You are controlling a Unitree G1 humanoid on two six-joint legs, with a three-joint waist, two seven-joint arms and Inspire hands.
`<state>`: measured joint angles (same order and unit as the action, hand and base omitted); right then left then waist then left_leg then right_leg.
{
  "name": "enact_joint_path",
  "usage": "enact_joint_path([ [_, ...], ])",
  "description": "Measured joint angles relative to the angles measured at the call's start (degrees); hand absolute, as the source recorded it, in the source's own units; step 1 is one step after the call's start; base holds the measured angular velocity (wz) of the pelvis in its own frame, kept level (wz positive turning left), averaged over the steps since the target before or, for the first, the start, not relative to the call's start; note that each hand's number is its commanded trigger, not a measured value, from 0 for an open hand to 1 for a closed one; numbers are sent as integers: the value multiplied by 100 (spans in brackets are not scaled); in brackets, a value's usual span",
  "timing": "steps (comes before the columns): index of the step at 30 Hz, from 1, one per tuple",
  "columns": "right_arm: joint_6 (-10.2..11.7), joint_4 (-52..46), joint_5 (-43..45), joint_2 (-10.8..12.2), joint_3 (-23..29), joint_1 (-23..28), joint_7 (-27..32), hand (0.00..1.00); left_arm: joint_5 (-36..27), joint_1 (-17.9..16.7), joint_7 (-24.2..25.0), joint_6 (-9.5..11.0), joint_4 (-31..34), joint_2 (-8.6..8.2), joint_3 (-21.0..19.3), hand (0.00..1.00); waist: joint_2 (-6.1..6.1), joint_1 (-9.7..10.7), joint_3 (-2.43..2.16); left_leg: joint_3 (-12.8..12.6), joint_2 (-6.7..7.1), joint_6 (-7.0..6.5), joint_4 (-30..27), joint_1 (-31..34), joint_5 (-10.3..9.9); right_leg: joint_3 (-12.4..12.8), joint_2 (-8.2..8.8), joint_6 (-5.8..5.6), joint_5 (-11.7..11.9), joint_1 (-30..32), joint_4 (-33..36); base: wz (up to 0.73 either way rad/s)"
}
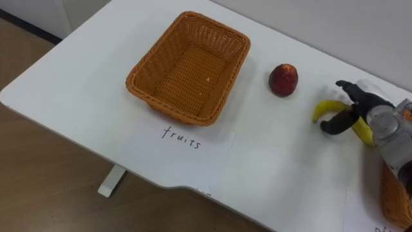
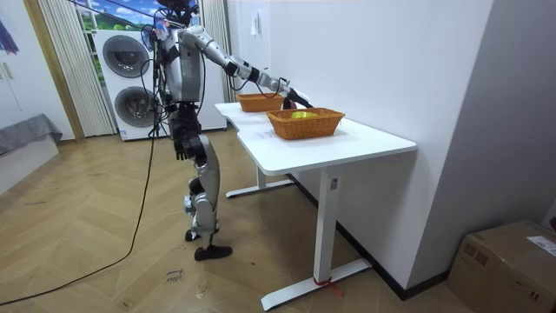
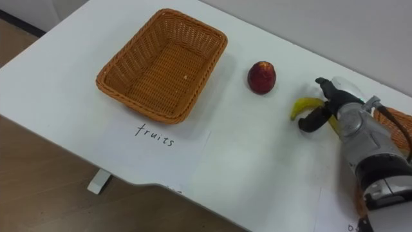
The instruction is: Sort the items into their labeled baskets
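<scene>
Fingers of our right hand are open at the banana, right of the empty fruits basket where it belongs; the peach lies between.

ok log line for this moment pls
step: grasp banana | right robot hand: open at banana | red fruit: loose on table | fruits basket: empty

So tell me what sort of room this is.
Probably a home's laundry or utility corner, used here as a test space: two stacked washing machines, a curtain beside them, and a wood floor with a white desk against the wall.
</scene>
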<state>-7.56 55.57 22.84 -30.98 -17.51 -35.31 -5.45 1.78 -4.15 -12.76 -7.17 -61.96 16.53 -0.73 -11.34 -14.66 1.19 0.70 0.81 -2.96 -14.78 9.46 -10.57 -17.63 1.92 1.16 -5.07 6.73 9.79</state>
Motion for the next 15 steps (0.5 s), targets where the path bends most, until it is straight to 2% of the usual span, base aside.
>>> enact_joint_path([
  [9,-2,82,-8,-30,-397,-10,-622,0,0,124,117,4,5,3,-17,0,-2,-16,7,6,-3,1,-63,55,1,-22,-2,10,22,10,-1,0],
  [15,-17,215,-5,-79,-432,-27,-767,0,-5,234,144,12,4,4,-15,0,5,-152,13,9,-4,2,-66,76,2,-20,-3,21,41,29,-1,0],
])
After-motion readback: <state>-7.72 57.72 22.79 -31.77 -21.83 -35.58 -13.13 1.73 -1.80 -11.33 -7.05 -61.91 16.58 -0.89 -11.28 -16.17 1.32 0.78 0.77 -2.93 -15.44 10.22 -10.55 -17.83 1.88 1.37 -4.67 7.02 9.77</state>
